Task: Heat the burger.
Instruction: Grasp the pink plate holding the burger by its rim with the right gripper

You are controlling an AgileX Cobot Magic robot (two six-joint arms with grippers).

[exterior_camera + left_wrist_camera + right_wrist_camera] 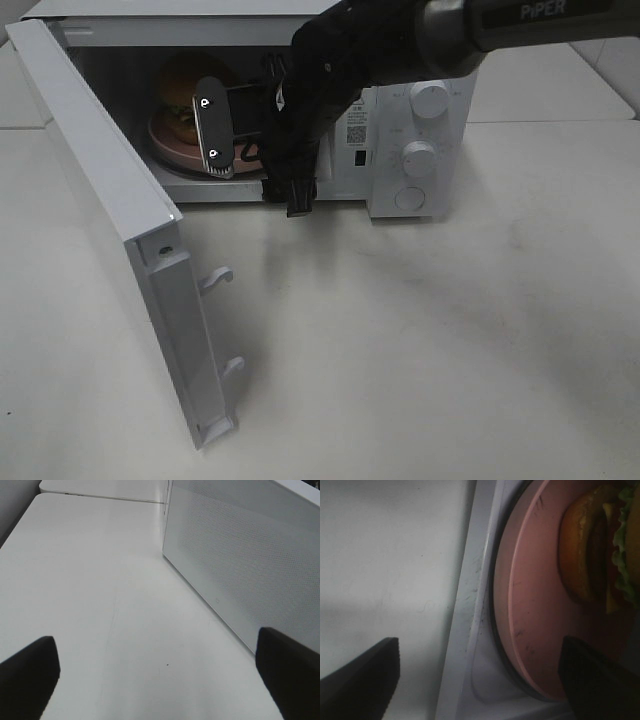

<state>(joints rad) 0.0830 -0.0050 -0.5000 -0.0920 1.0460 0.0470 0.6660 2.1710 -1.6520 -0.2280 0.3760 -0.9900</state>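
Note:
The burger (185, 95), with a golden-brown bun and green lettuce, sits on a round pink plate (163, 140) inside the open microwave (415, 150). My right gripper (255, 160) is at the oven's opening, open and empty, with its silver wrist camera in front of the burger. In the right wrist view the burger (595, 545) lies on the plate (535, 610), and the right gripper (480, 680) holds nothing, its fingertips far apart. My left gripper (160, 680) is open and empty over the table, outside the oven door. The left arm does not show in the exterior view.
The white oven door (100, 190) stands swung wide open to the left, its latch hooks (215, 280) sticking out. Its outer face (240, 555) fills the right of the left wrist view. Two dials and a button (418, 155) are on the panel. The table (450, 350) is white.

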